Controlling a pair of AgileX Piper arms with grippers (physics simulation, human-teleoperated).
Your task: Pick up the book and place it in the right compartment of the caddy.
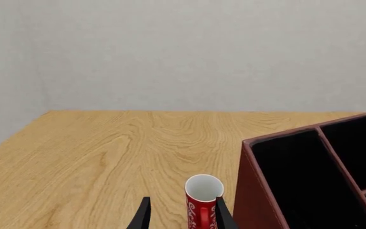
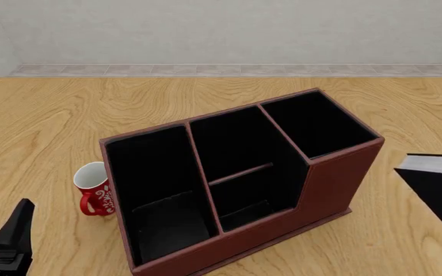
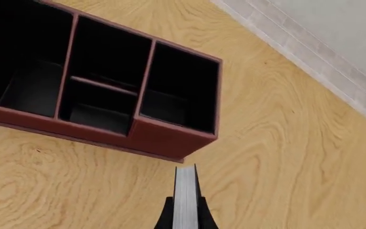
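While your right gripper (image 3: pixel 185 217) hangs above the wooden table (image 2: pixel 52 115), its two black fingers (image 3: pixel 165 215) are clenched on the thin black-covered book (image 3: pixel 185 198), whose white-grey page edge faces the right wrist camera and stands between them. From the front view, you see that book (image 2: pixel 439 190) as a dark slab with a pale upper edge, held in the air just to the right of the large red-brown rectangular caddy (image 2: pixel 324 184), apart from it and not over any section. Take the caddy as your landmark: its three black-lined sections run in a row, and the right compartment (image 2: pixel 317 123), the small squarish one with the tallest walls, is the section nearest the book; in the right wrist view that compartment (image 3: pixel 179 93) lies just beyond the book's far end. Next to it you find the middle section with its crossbar (image 2: pixel 240 172), and beyond that the wide low section. A small red-and-white mug (image 2: pixel 94 190) stands upright on the table just beside the caddy's left end wall, its handle turned toward you. Your left gripper (image 1: pixel 181 214) sits low on the near side of that mug, well clear of the caddy's left end; its fingers (image 1: pixel 143 214) are spread and grasp nothing.
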